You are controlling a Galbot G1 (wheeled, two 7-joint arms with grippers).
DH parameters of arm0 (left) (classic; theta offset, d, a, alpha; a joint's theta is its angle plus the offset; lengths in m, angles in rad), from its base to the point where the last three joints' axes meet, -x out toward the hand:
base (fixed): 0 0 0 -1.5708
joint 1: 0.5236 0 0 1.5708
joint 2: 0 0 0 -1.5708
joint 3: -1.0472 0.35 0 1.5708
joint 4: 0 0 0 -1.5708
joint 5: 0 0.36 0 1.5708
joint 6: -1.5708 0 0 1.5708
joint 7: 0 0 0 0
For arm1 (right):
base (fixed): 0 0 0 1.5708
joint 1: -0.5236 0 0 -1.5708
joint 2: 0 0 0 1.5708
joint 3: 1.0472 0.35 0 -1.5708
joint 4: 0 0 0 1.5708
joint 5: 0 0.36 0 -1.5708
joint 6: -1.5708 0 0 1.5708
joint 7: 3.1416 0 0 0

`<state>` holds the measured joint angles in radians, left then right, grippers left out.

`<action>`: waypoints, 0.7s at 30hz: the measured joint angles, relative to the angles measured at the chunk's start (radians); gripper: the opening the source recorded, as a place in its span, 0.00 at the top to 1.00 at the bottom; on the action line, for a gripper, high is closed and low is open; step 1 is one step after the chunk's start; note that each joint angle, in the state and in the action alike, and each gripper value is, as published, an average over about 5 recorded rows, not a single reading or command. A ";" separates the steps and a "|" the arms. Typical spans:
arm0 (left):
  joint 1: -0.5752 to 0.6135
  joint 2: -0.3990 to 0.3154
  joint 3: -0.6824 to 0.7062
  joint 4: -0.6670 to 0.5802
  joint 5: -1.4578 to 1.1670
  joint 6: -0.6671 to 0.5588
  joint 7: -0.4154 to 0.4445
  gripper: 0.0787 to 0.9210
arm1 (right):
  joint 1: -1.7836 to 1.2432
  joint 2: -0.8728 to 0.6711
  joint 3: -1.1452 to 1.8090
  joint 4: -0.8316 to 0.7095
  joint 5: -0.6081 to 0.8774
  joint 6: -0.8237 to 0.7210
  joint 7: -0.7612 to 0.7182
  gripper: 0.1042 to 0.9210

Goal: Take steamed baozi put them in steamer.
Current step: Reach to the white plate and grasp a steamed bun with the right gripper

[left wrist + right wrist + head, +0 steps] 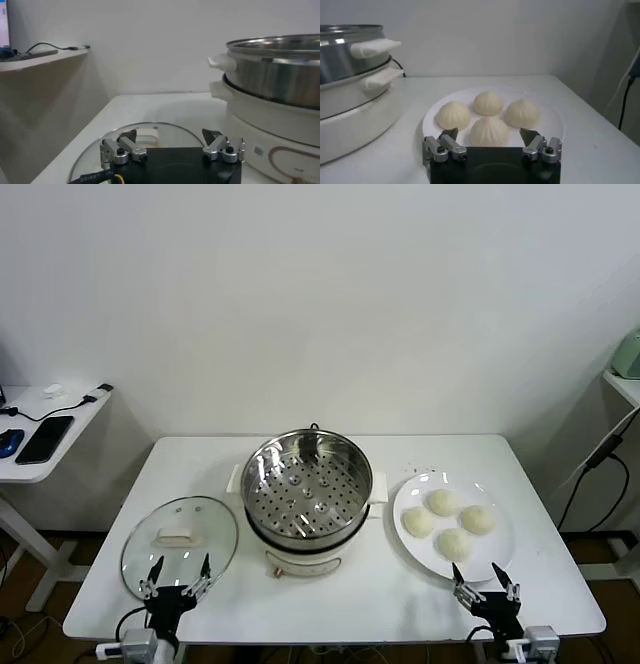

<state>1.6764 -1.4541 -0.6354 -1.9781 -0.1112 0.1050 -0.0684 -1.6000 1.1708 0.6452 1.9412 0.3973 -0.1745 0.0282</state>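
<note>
**4 baozi on the plate, steamer open, both arms low at the near edge**

The steamer [307,499] stands at the centre of the head view on the white tabletop [200,459]. Its shiny steel pot shows a bare perforated tray inside, set on a cream-white base with side handles. To its right in the frame lies a flat white plate [497,554] carrying 4 steamed baozi [448,521], grouped close together in a rough diamond; none is in the steamer. To the steamer's left, at the lower left of the frame, a round glass lid [180,544] with a cream handle lies flat on the tabletop.

The left end effector [177,576] sits at the bottom left of the head view, at the near rim of the glass lid, its 2 fingers spread wide apart with nothing between them. The left wrist view shows the same spread fingers [124,148] above the lid's glass, with the steamer just beside them.

The right end effector [485,581] sits at the bottom right of the head view, at the near edge of the plate, likewise spread wide and holding nothing. In the right wrist view its fingers [445,146] frame the nearest baozi without touching it.

At the left edge of the head view, a side table [30,464] holds a dark phone [45,438] and a cable.
</note>
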 measured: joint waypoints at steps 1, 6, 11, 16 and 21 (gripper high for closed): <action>0.000 0.000 0.000 0.000 0.000 0.000 0.000 0.12 | 0.012 -0.009 0.000 -0.002 0.004 -0.006 -0.001 0.12; -0.002 0.003 0.000 -0.006 -0.002 0.002 0.001 0.12 | 0.151 -0.112 -0.022 -0.039 0.027 -0.071 -0.019 0.12; -0.008 0.004 0.000 -0.016 -0.002 0.007 0.003 0.12 | 0.373 -0.281 -0.137 -0.128 0.026 -0.144 -0.097 0.12; -0.011 0.003 -0.001 -0.024 -0.002 0.008 0.004 0.12 | 0.665 -0.465 -0.375 -0.249 -0.008 -0.157 -0.283 0.12; -0.001 0.003 -0.002 -0.029 -0.002 0.001 0.004 0.12 | 0.996 -0.591 -0.702 -0.392 -0.056 -0.073 -0.555 0.12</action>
<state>1.6754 -1.4514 -0.6377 -2.0072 -0.1135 0.1059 -0.0649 -0.6039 0.5797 -0.0569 1.5488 0.3409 -0.2477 -0.5264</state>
